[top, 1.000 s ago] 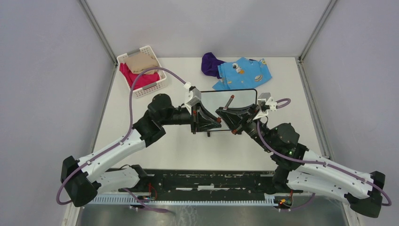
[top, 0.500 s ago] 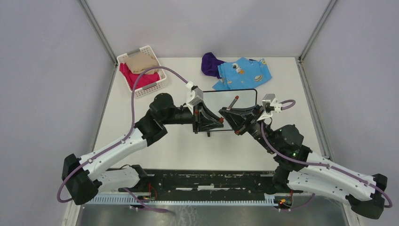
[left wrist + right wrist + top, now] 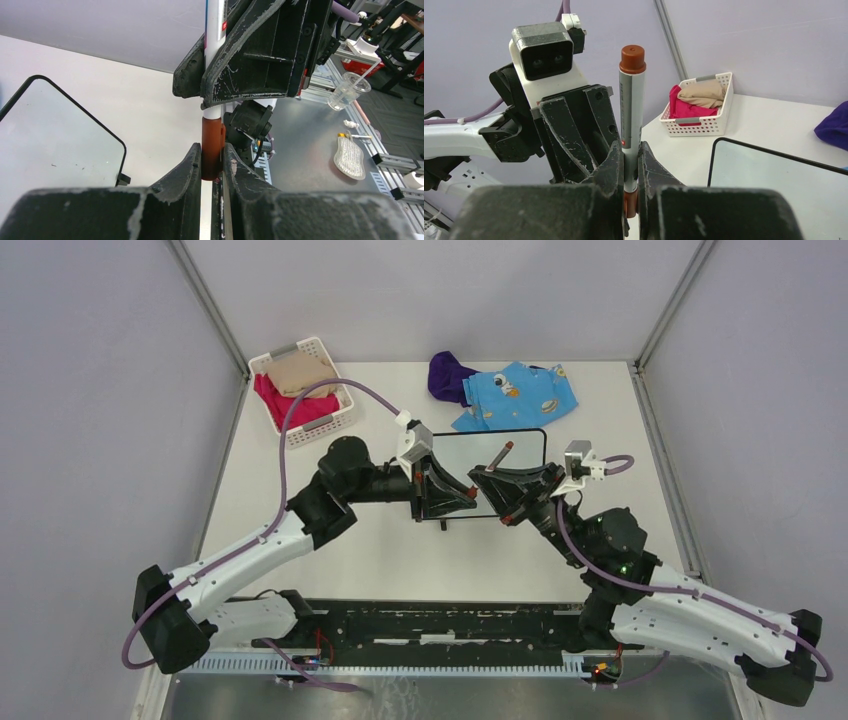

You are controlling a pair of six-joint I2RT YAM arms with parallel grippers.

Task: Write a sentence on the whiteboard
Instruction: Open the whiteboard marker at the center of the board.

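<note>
Marker [image 3: 631, 110] looks light, stiff and slick; right gripper [image 3: 630, 150] clamps its barrel, left gripper [image 3: 212, 152] pinches the cap [image 3: 212, 135]; whiteboard [image 3: 784, 190] lies beneath both jaws.

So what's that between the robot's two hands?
A marker: the right hand grips its barrel, the left hand its brown cap, seen in both wrist views.

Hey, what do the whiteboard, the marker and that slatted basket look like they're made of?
Whiteboard: glossy white coated panel, going by its sheen, in a thin black frame, probably plastic. Marker: smooth white barrel with reddish-brown ends, likely plastic. Basket: white moulded plastic, judging by its even slatted walls.
</note>
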